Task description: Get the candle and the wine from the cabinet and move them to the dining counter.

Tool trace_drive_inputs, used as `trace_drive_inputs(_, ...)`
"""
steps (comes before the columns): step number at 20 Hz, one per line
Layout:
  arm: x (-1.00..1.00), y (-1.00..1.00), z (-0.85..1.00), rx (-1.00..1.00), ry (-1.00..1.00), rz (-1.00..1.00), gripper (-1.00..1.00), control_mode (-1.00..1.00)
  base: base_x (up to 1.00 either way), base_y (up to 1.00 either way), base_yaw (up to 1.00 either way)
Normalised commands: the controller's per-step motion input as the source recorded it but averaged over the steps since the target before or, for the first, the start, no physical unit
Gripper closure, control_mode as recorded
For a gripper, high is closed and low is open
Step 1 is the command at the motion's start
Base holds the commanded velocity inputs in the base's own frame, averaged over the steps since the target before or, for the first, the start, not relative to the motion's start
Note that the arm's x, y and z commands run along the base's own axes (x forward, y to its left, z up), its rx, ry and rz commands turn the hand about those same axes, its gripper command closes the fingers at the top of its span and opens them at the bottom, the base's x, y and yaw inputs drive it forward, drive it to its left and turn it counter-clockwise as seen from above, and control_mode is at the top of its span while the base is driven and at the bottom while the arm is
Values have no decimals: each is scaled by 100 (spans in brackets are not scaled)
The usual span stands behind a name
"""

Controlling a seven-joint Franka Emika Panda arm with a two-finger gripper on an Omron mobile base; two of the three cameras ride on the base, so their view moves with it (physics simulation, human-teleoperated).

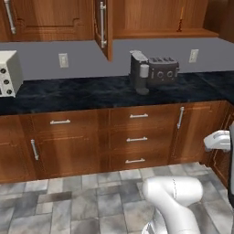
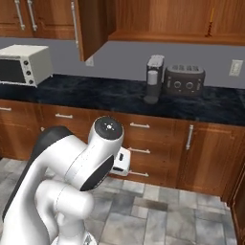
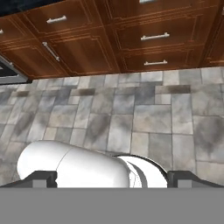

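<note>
**Pincer wide and empty, candle not yet fetched**

Pincer (image 3: 112, 179) tips sit far apart at the bottom of the hand view, 1 at 7 o'clock and 1 at 5 o'clock, with nothing between them; the hand looks down at the grey floor tiles (image 3: 131, 113) and the lower drawers (image 3: 153, 37). So the jaws are wide and hold nothing.

The candle (image 2: 211, 21) stands on the shelf of the open cabinet (image 2: 158, 19), at about 1 o'clock in the right base view, thin and orange in a small dark holder. In the left base view it shows near 1 o'clock at the top edge. I cannot make out the wine, nor the dining counter.

Below the cabinet, on the black countertop (image 2: 95, 91), stand a coffee machine (image 2: 154, 79) and a toaster (image 2: 184, 81), side by side; a toaster oven (image 2: 24, 64) sits well apart at 10 o'clock.

As I judge it, the task is barely begun: the door is open, but both things remain to be lifted and carried.
</note>
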Motion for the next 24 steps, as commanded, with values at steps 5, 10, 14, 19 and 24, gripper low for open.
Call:
trace_drive_inputs(5, 0, 0, 0, 0, 0, 0, -100, 100, 59, -44, 0)
trace_drive_inputs(10, 0, 0, 0, 0, 0, 0, -100, 100, 50, -49, 2)
trace_drive_inputs(14, 0, 0, 0, 0, 0, 0, -100, 100, 43, -53, 3)
trace_drive_inputs(19, 0, 0, 0, 0, 0, 0, -100, 100, 37, -59, 1)
trace_drive_inputs(24, 0, 0, 0, 0, 0, 0, -100, 100, 39, -53, 0)
